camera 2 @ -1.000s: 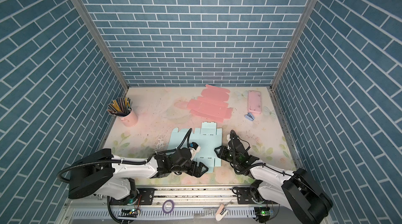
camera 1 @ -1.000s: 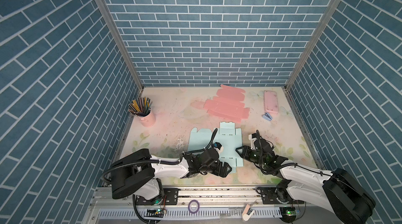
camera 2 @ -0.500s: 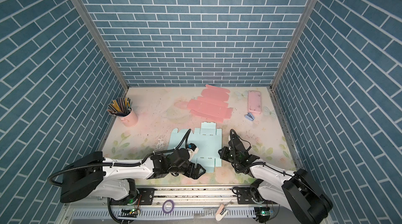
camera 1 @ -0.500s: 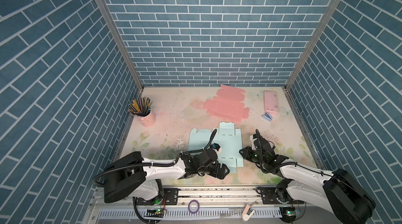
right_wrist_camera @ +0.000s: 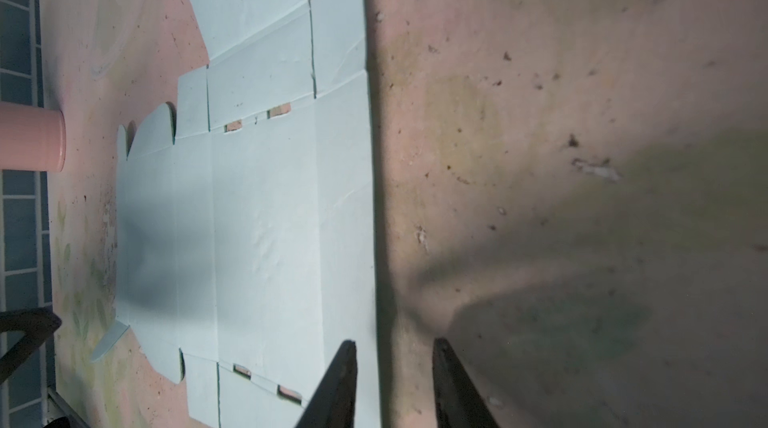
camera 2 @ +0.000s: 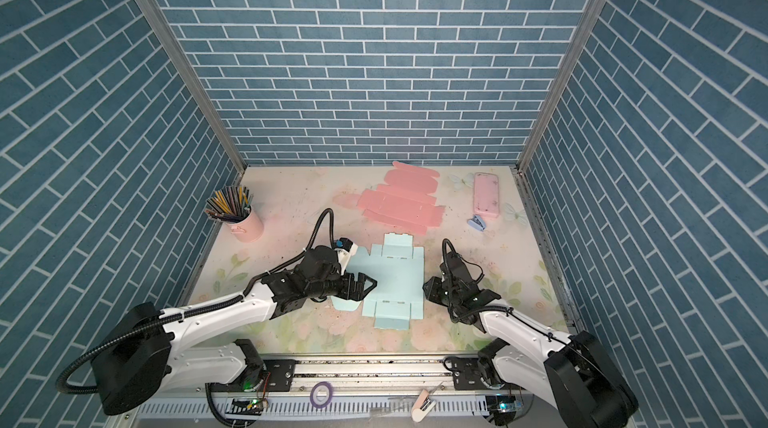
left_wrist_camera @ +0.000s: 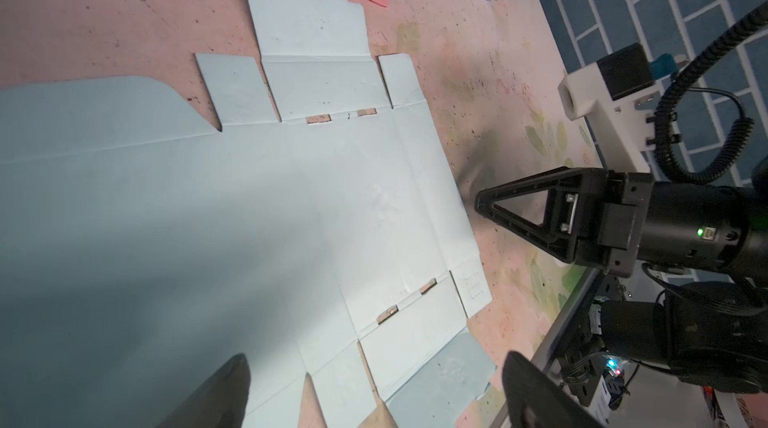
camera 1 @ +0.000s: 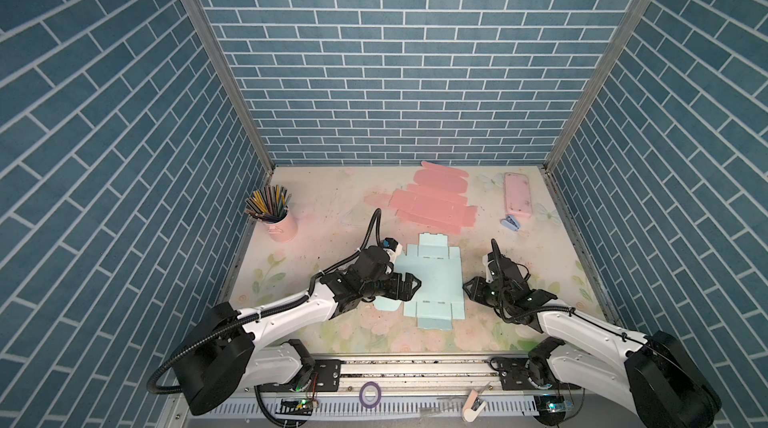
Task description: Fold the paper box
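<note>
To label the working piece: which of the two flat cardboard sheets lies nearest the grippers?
The light blue sheet, flat between the left gripper and the right gripper. The pink sheet lies farther back, near the rear wall.

- Both top views: bright, even overhead light and sharp focus. The blue brick-patterned walls (camera 1: 374, 72) leaned outward toward the frame edges from wide-angle distortion.
- Floral-printed tabletop (camera 1: 332, 205): only short, soft shadows lay under the two arms, with no glare.
- Left wrist view: dimmer, with a warm pink cast. A broad grey shadow covered the near part of the pale blue flat cardboard box blank (left_wrist_camera: 208, 238), while its far part was almost washed out. The left gripper (left_wrist_camera: 378, 392) had badly blurred fingertips (left_wrist_camera: 226, 388).
- Right wrist view: dimmest. A dark, diffuse shadow lay on the tabletop beside the blank. The right gripper (right_wrist_camera: 395, 367) was soft-edged, and the pink cylindrical cup (right_wrist_camera: 29, 139) was blurred at the margin.
</note>
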